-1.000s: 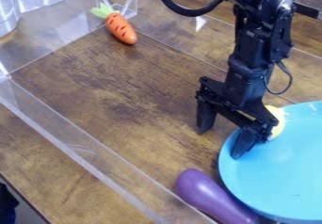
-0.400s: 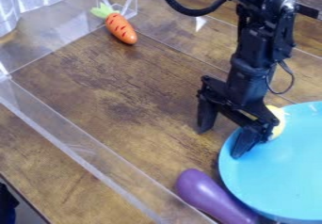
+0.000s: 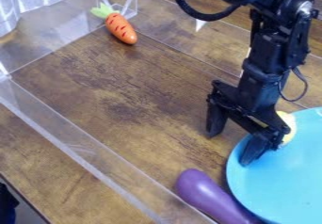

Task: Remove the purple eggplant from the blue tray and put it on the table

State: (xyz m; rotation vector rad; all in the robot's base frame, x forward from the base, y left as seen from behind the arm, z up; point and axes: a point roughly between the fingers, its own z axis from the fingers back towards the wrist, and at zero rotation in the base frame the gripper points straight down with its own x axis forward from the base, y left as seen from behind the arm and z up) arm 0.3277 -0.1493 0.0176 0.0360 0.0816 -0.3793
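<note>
Since the earlier frame, our arm has shifted slightly right in view. Our fingers (image 3: 239,134) stand wide open, holding nothing (as far as we see); the eggplant (image 3: 212,198) lies below them in view, beside the plate (image 3: 284,181), its long axis slanting down-right.

Fingers (image 3: 231,141) open, pointing down, left tip over the table (image 3: 126,101), right tip over the rim of the blue tray (image 3: 283,190). Purple eggplant (image 3: 214,198) is below the fingers in view, near the bottom edge, at the tray's left rim, not between them; its lower end runs out of frame. Yellow lemon (image 3: 291,124) just right of the fingers, partly hidden behind them. Orange carrot (image 3: 119,25), green top, well apart, up and left of the fingers. Clear wall (image 3: 94,162) runs diagonally, left of and below them.
</note>
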